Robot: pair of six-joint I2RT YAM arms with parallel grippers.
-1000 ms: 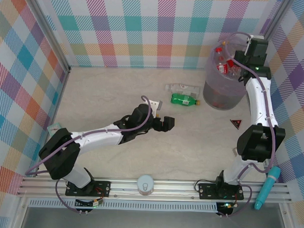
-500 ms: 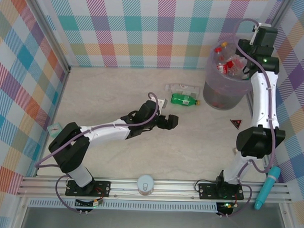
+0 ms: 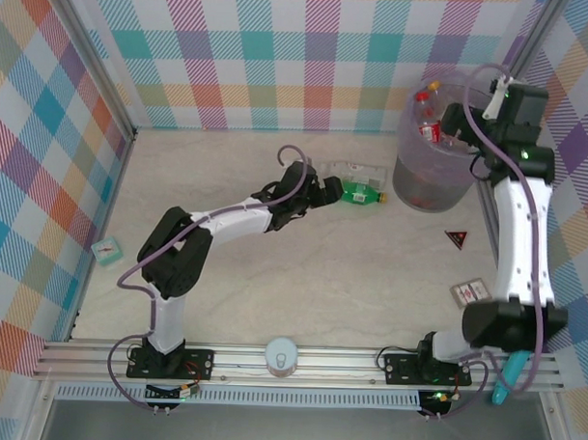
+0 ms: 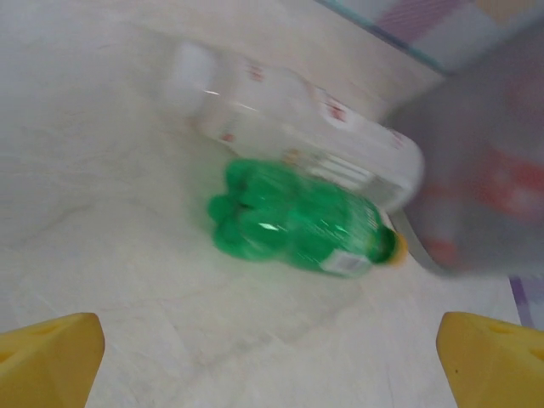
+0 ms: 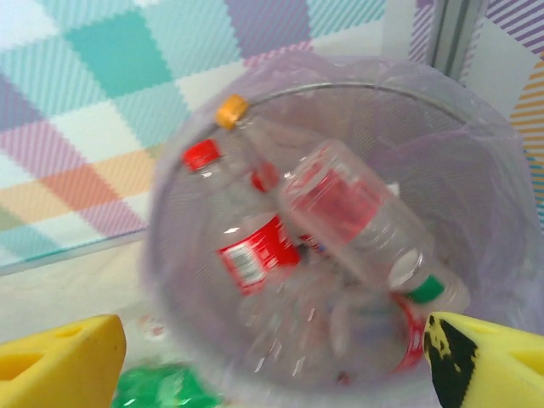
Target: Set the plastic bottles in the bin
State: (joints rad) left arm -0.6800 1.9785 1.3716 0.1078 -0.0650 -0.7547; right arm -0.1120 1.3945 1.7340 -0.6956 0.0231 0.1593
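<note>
Left gripper (image 3: 331, 193) agape — green bottle (image 4: 302, 217) just ahead

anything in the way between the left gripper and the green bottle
Nothing visible. The left gripper is open, its fingers spread, with bare table between them and the green bottle. The clear bottle lies just behind it, and the bin stands off to the right.

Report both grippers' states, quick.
Left gripper: open, empty, facing the green bottle.
Right gripper: open, empty, above the bin.
</note>
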